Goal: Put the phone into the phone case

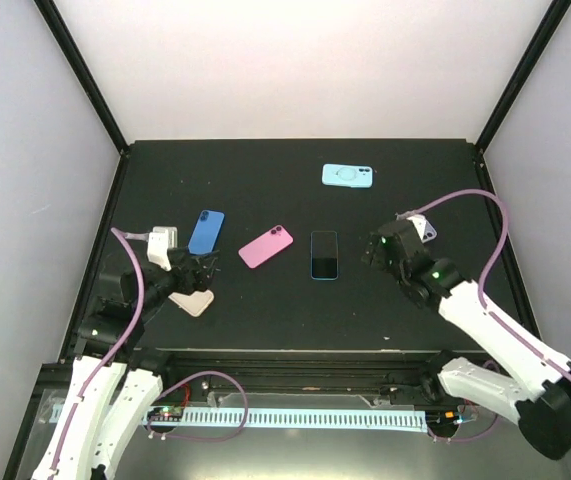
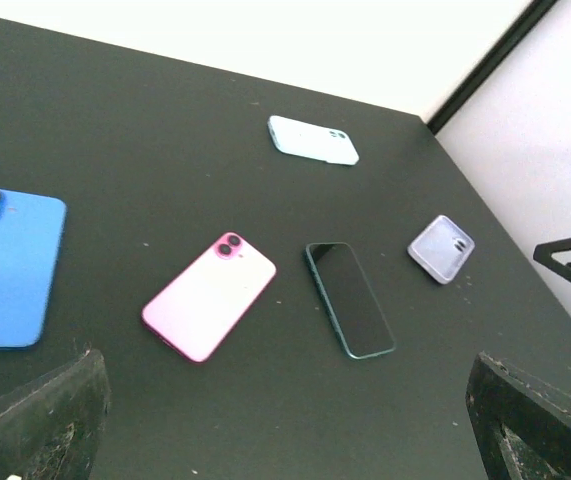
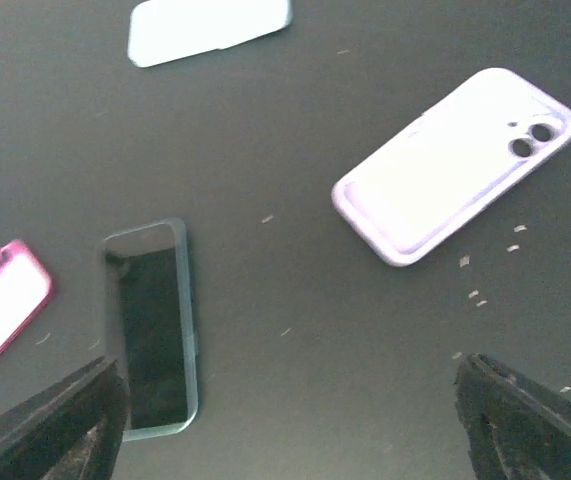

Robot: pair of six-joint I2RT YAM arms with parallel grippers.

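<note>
As seen from both wrists, spread wide on the left jaws and the right jaws alike, with nothing clamped between. Hovering above the dark surface [image 1: 285,310], touching none of the things on it. Nearest the right jaws: a lavender case [image 3: 455,165], back up, camera holes showing, lying apart from everything else. Left of that, near the middle of the surface: the phone [image 1: 324,254], flat, dark screen up, teal rim, not in any case. Beside the phone on its left, not touching: a pink phone or case [image 1: 266,246], back up, lying at an angle. Further left, a blue one [image 1: 206,231], also back up. Nearest the left jaws, at the front left: a beige case [image 1: 195,301], partly hidden by the arm. Beyond the phone, toward the back edge: a pale blue case [image 1: 348,176], lying crosswise, well apart from the rest. Cannot tell whether the pink and blue ones are bare cases or phones in cases.
</note>
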